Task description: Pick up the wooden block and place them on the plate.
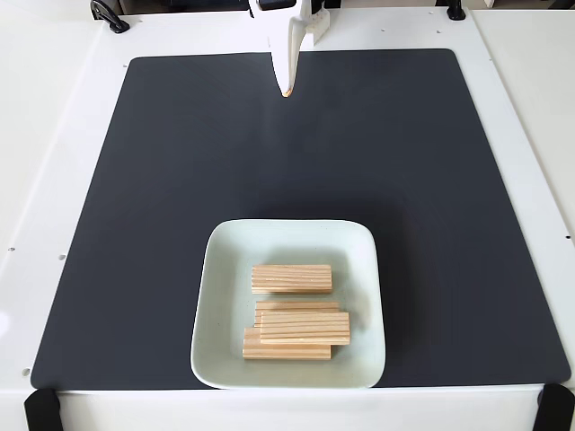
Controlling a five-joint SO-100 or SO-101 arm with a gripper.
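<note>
Pale wood blocks on the plate looked light, stiff, easy to pinch across narrow sides; the gripper looked closed, empty.

One plate lies well in front of the tool, toward the near edge of the one dark mat. On it are wooden blocks: one alone, and a stacked cluster of seemingly three, making four.
</note>
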